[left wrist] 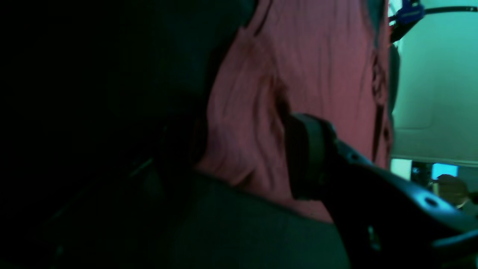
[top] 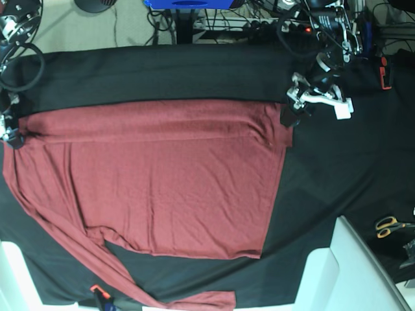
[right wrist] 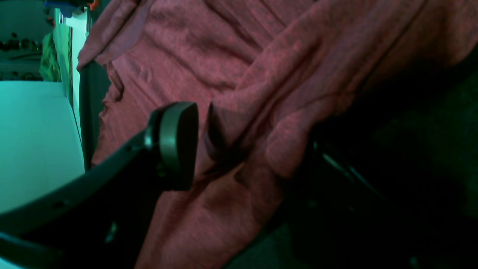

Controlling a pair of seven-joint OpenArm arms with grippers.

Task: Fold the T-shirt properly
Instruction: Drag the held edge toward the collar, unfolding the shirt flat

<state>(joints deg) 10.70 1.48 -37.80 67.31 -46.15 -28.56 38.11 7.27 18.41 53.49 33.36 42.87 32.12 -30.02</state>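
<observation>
The maroon T-shirt (top: 162, 188) lies spread on the black cloth (top: 162, 74), its top edge folded over in a long band. One long sleeve (top: 78, 246) trails down to the front edge. My left gripper (top: 288, 116) is at the shirt's top right corner. In the left wrist view its jaws (left wrist: 231, 160) stand apart with shirt fabric (left wrist: 298, 56) between them. My right gripper (top: 13, 136) is at the shirt's far left end. Its pad (right wrist: 177, 145) stands just off a fabric fold (right wrist: 224, 127), and the other finger is hidden in shadow under the cloth.
Scissors (top: 389, 225) lie at the right edge. A white panel (top: 350, 272) juts in at the front right and another white piece (top: 10, 272) at the front left. A small orange-tipped tool (top: 97, 293) sits by the sleeve. Cables and gear line the back.
</observation>
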